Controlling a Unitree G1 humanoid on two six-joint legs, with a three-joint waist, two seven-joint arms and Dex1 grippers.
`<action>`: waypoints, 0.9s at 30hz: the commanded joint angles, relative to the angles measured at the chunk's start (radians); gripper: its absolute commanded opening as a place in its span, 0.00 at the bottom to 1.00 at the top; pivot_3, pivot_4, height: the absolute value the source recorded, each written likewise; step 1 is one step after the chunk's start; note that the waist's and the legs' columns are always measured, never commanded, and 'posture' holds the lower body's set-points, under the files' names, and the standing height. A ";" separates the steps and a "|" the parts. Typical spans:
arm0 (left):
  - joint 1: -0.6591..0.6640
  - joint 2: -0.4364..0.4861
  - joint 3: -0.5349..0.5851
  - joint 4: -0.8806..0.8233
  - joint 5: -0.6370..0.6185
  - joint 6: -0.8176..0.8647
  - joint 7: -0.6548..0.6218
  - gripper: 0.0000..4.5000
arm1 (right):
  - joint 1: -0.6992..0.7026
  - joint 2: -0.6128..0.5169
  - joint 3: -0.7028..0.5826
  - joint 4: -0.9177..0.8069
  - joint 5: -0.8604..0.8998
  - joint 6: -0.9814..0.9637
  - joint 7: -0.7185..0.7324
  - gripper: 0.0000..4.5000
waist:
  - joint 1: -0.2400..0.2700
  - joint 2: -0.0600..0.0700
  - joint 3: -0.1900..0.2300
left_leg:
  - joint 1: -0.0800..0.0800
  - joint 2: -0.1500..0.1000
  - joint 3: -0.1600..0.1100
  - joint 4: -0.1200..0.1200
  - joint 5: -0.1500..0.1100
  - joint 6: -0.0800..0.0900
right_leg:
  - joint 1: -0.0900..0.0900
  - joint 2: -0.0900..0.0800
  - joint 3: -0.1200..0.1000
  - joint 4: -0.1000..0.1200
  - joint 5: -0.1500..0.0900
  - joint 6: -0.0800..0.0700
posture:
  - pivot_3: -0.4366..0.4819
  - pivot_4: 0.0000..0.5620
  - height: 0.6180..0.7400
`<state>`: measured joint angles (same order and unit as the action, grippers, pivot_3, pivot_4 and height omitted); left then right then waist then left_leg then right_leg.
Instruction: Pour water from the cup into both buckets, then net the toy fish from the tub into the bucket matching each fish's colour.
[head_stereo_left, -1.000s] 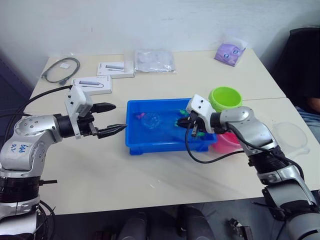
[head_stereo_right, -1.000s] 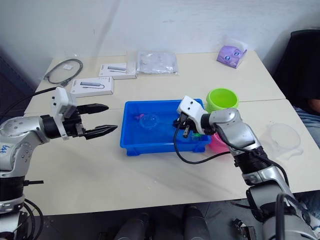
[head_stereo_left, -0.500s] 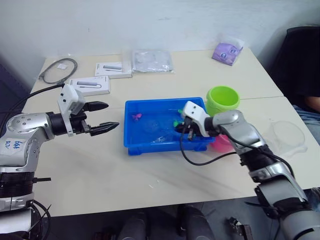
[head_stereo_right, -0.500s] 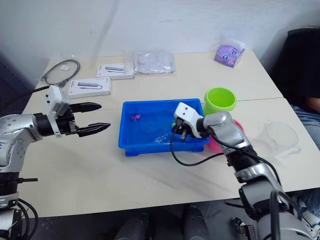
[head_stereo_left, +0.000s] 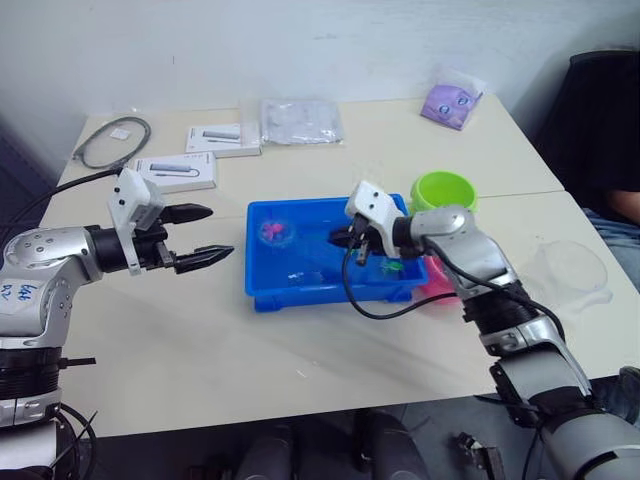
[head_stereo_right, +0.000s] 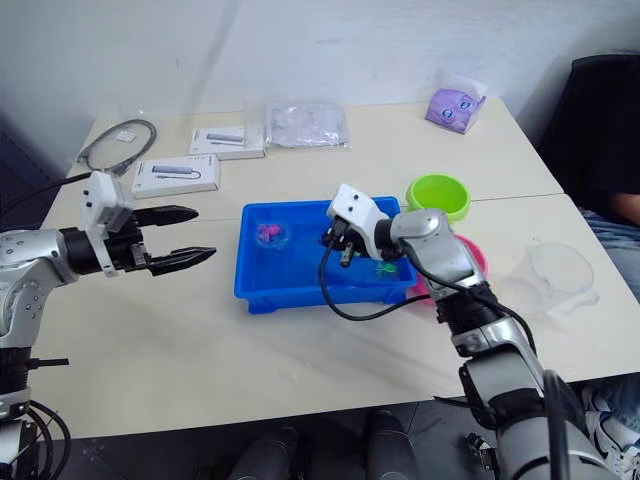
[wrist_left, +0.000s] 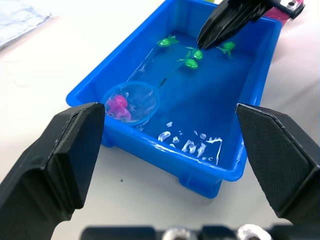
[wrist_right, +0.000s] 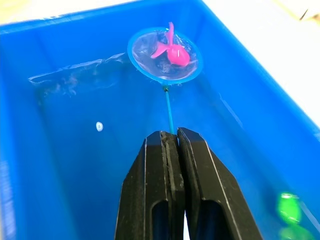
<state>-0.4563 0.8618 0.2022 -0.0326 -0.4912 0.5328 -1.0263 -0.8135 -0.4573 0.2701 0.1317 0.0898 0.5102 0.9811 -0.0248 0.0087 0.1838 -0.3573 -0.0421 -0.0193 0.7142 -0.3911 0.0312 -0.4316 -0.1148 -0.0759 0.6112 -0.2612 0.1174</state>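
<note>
The blue tub (head_stereo_left: 310, 297) sits mid-table with water in it. My right gripper (head_stereo_left: 337, 237) reaches over it, shut on the thin handle of the net (wrist_right: 165, 55). The net's hoop lies at the tub's far-left corner with a pink toy fish (wrist_right: 175, 52) in its mesh. Green fish (wrist_left: 191, 62) float near the tub's right end. The lime green bucket (head_stereo_left: 447, 190) stands behind the tub's right end, and the pink bucket (head_stereo_left: 441, 283) is mostly hidden behind my right arm. The clear cup (head_stereo_left: 575, 268) rests at the far right. My left gripper (head_stereo_left: 220, 232) hovers open, left of the tub.
Two white boxes (head_stereo_left: 180, 172), a grey cable (head_stereo_left: 105, 140) and a clear plastic bag (head_stereo_left: 300, 120) lie along the table's far side. A purple packet (head_stereo_left: 445, 103) sits at the far right corner. A dark chair with a person's arm (head_stereo_left: 615, 205) borders the right edge.
My right gripper has moved the net slightly leftward in the tub, and the pink fish now lies in the hoop. The left arm has held its place while the camera shifted slightly.
</note>
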 joint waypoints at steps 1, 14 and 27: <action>-0.059 -0.016 -0.017 -0.011 -0.030 -0.008 -0.031 1.00 | 0.064 -0.064 -0.069 -0.178 0.055 0.063 0.011 0.00 | 0.006 0.000 0.000 | 0.000 0.000 0.000 0.000 0.000 0.000 | 0.000 0.000 0.000 0.000 0.000 0.000 | 0.48 0.27 0.96; -0.288 -0.223 -0.250 0.080 -0.003 -0.060 -0.171 1.00 | 0.489 -0.336 -0.555 -0.745 0.273 0.337 -0.060 0.00 | 0.038 0.001 0.000 | 0.000 0.000 0.002 0.001 0.000 0.000 | 0.001 0.000 0.001 -0.001 0.000 0.000 | 0.48 0.27 0.96; -0.395 -0.369 -0.333 0.185 0.029 -0.119 -0.259 1.00 | 1.003 -0.397 -1.207 -0.984 0.310 0.379 -0.028 0.00 | 0.060 0.001 0.000 | 0.001 -0.001 0.004 0.002 0.001 0.002 | 0.004 0.000 0.003 -0.001 0.000 0.001 | 0.48 0.27 0.96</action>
<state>-0.8288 0.4960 -0.1340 0.1484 -0.4645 0.4346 -1.2735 0.1711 -0.8409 -0.8760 -0.8228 0.4238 0.9336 0.9414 0.0349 0.0093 0.1842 -0.3563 -0.0431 -0.0150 0.7164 -0.3905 0.0333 -0.4278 -0.1144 -0.0726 0.6106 -0.2608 0.1181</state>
